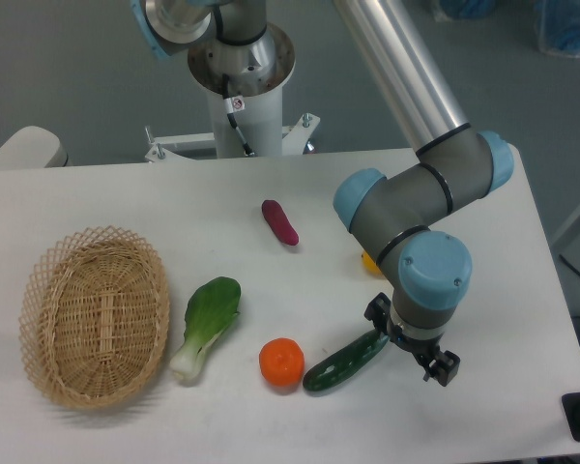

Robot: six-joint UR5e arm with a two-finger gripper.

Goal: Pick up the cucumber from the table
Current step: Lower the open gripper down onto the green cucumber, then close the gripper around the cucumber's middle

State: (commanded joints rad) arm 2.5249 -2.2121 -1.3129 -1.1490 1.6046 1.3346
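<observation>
The cucumber (344, 362), dark green and glossy, lies slantwise on the white table (126, 193) near the front, just right of the orange fruit. My gripper (410, 340) points straight down over the cucumber's right end. Its two black fingers (443, 368) stand apart on either side of that end, across the cucumber's length, and look open. The cucumber's far right tip is hidden under the gripper. The cucumber rests on the table, but I cannot tell whether it is touched by the fingers.
An orange fruit (281, 361) sits next to the cucumber's left end. A bok choy (207, 324) lies left of it, and a wicker basket (93, 314) at the far left. A purple vegetable (279, 221) lies mid-table. A yellow thing (369, 261) peeks from behind my arm.
</observation>
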